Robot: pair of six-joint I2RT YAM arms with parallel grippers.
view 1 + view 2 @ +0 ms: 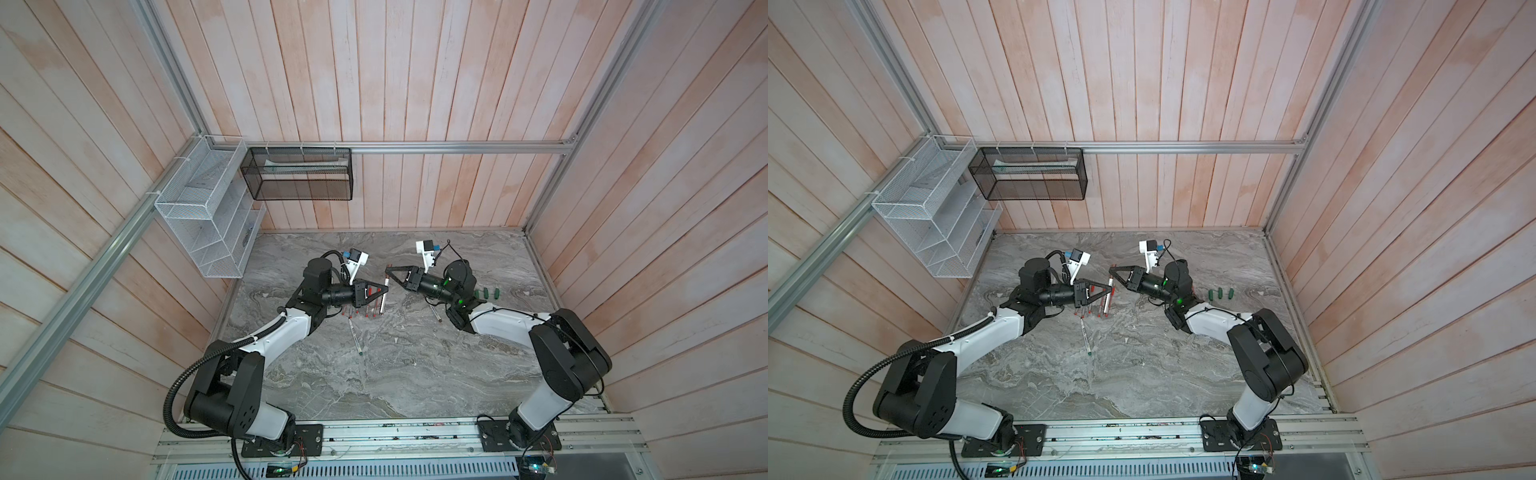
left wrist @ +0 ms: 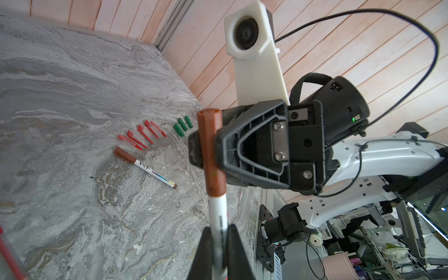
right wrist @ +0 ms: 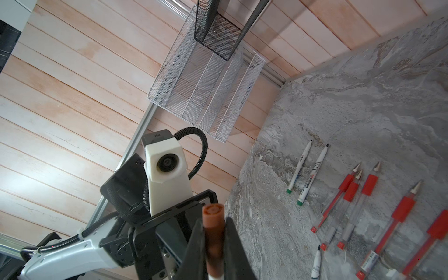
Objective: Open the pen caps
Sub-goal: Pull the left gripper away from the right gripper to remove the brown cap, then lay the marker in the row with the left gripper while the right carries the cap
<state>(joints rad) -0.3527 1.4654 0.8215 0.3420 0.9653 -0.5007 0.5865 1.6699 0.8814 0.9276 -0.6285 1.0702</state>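
Observation:
Above the table's middle, a pen with a white barrel [image 2: 218, 215] and a brown pen cap [image 2: 210, 150] is held between both arms. My left gripper [image 2: 219, 230] is shut on the barrel. My right gripper [image 3: 213, 225] is shut on the brown cap [image 3: 213, 237], which still sits on the barrel. In both top views the two grippers [image 1: 384, 291] [image 1: 388, 270] meet tip to tip. Loose red caps [image 2: 140, 135] and green caps [image 2: 183, 126] lie on the table to the right, the green ones [image 1: 488, 294] beside my right arm.
A brown-capped pen [image 2: 145, 167] lies near the loose caps. Uncapped red pens [image 3: 363, 194] and white pens with green ends [image 3: 299, 167] lie under and beside my left gripper. A white wire basket [image 1: 203, 208] and a black mesh basket [image 1: 299, 174] hang on the back-left wall.

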